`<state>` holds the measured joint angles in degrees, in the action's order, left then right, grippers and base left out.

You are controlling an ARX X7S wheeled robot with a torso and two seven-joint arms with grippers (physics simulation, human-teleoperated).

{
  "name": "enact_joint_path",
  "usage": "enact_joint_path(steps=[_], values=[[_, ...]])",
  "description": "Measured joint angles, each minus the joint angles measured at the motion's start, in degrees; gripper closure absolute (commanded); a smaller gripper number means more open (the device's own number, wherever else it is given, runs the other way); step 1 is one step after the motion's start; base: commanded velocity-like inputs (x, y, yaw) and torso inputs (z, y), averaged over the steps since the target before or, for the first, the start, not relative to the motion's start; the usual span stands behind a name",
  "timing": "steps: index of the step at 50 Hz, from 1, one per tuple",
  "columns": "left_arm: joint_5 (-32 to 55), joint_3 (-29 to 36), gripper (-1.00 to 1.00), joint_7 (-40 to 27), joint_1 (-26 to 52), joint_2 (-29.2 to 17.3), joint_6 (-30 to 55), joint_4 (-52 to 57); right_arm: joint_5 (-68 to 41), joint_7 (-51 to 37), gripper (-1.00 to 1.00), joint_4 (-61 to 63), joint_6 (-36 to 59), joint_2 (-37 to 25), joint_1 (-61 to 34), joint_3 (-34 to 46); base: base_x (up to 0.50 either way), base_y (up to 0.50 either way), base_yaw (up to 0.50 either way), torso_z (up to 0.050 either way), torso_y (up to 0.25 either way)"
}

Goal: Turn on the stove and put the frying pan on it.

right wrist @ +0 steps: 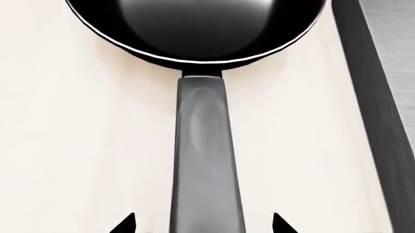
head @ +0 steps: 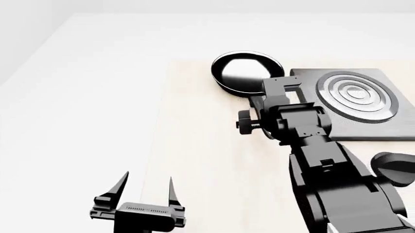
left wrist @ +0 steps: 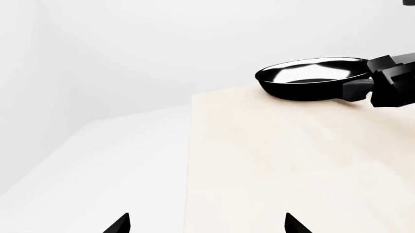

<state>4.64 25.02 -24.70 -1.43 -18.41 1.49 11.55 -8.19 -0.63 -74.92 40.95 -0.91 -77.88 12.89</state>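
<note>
Right gripper [right wrist: 202, 224] sat spread wide astride the pan [head: 246, 72] handle, pan parked on the table at the stove's [head: 353, 99] 9 o'clock; looked rigid, slick and front-heavy, so I'd pinch near the bowl.

A round black frying pan [head: 245, 72] with shiny inside lies at upper centre, just left of the flat grey square stove [head: 353, 102]. The right arm covers its handle. At lower left, the left gripper [head: 146, 187] hangs with fingers apart.
</note>
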Motion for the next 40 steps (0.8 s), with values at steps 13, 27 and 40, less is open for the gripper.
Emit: enact_joint_path(steps=[13,27,40], values=[[0.14,0.13,-1.00,-0.20,0.04,-0.16,0.05,0.11,2.75,0.37,1.00,-0.03,-0.07,0.15,0.69,-2.24,0.00,0.00,0.00,0.000,0.000],[0.20,0.35,-1.00,-0.45,-0.05,-0.36,0.12,0.42,3.71,0.26,1.00,-0.08,-1.59,0.13,1.18,-3.40,0.00,0.00,0.00,0.000,0.000],[0.37,0.44,-1.00,-0.65,-0.07,-0.55,0.08,0.56,2.83,0.23,1.00,6.68,-3.90,-0.77,5.72,-3.22,0.00,0.00,0.00,0.000,0.000]])
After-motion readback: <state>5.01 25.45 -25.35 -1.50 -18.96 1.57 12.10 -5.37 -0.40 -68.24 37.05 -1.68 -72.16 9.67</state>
